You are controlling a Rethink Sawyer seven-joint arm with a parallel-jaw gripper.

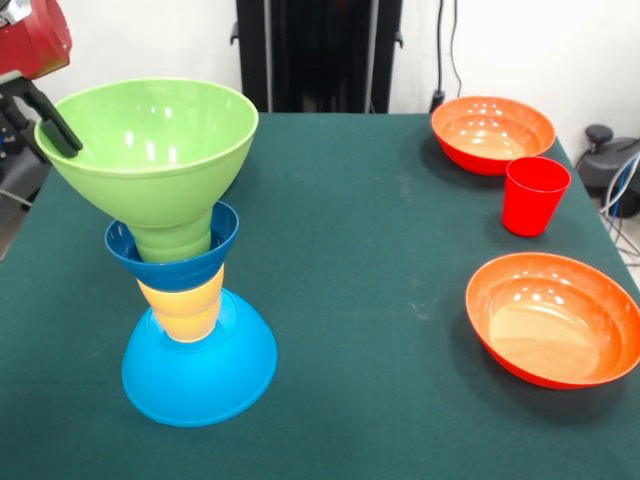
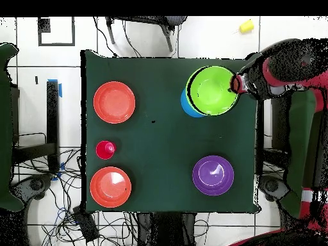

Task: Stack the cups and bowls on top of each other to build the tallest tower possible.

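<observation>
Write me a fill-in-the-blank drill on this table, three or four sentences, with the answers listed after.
1. The tower rests on an upside-down light-blue bowl, and its top piece is a wide ____ bowl.
2. The gripper is at the rim of the green bowl, on the tower's ____ in the front view.
3. The red cup stands between two ____ bowls.
4. The overhead view shows a ____ bowl alone on the table, apart from the tower.

Answers: green; left; orange; purple

One view looks along the green table from its edge; the other looks straight down on the whole tabletop.
</observation>
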